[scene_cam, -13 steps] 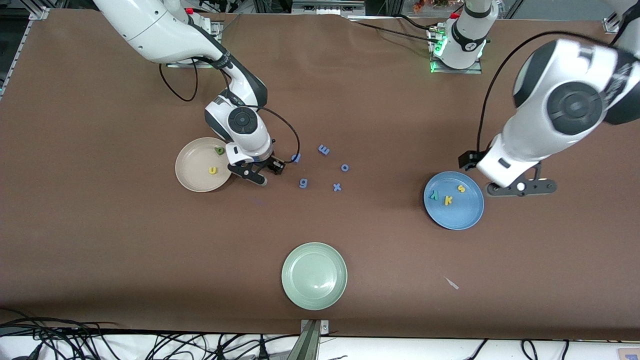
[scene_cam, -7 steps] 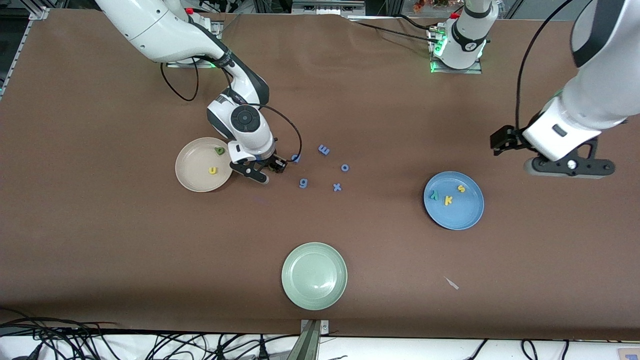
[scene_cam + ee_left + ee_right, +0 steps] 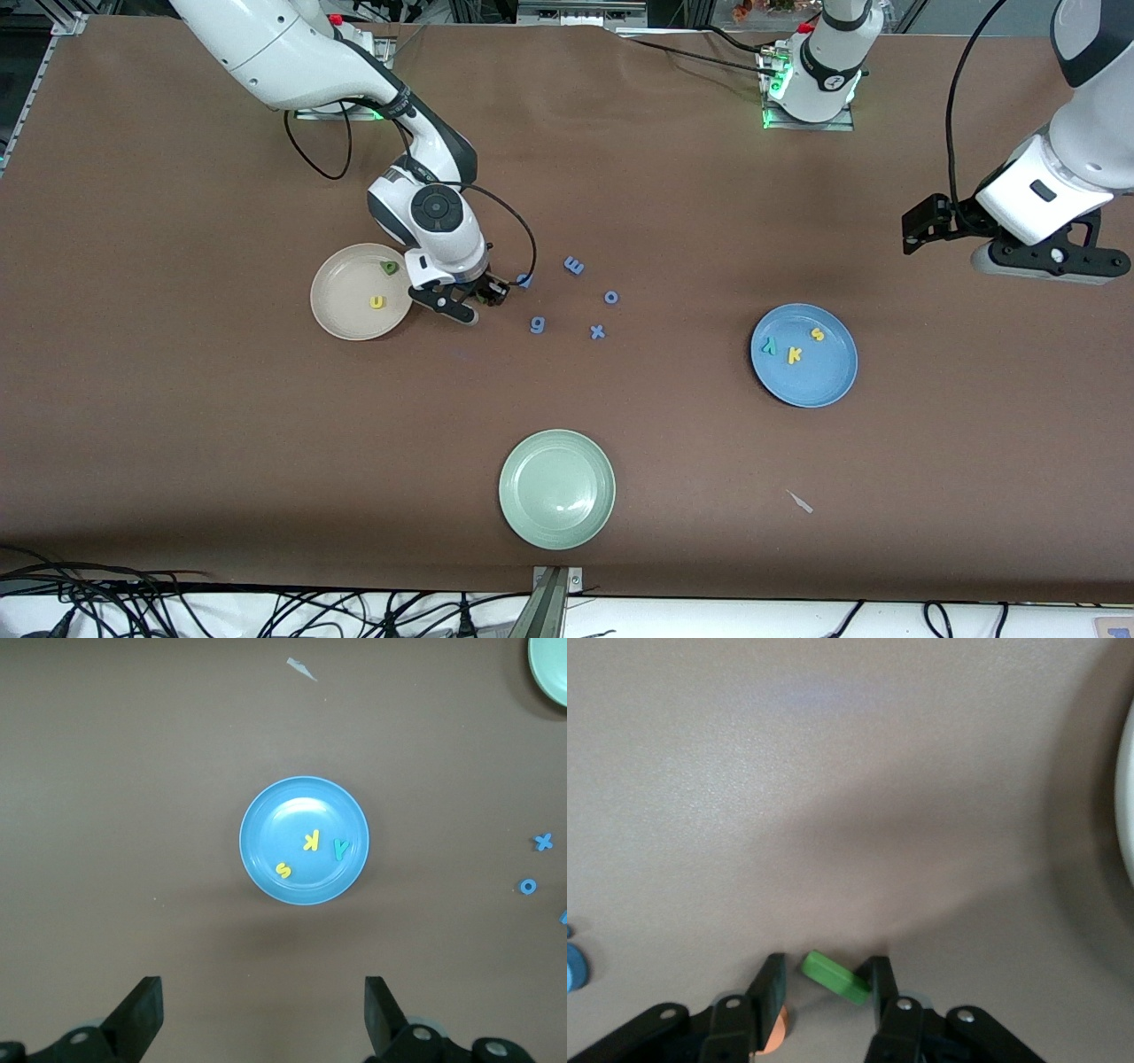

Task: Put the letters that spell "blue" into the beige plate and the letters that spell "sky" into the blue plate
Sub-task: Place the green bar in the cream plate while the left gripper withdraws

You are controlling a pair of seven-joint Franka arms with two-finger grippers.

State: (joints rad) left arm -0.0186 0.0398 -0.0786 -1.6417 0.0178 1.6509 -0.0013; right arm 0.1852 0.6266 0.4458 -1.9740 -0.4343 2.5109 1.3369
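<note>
While left gripper (image 3: 1050, 266) hovers, right gripper (image 3: 822, 988) straddles green l (image 3: 835, 977).

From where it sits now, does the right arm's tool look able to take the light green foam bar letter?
Probably yes: the right tool is down at the table with the light green foam bar letter between its fingers, nothing blocking; an orange foam piece sits beside one finger.

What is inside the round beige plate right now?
The round beige plate holds a dark green foam letter and a yellow foam u; the right arm's wrist hides its rim nearest the gripper.
</note>
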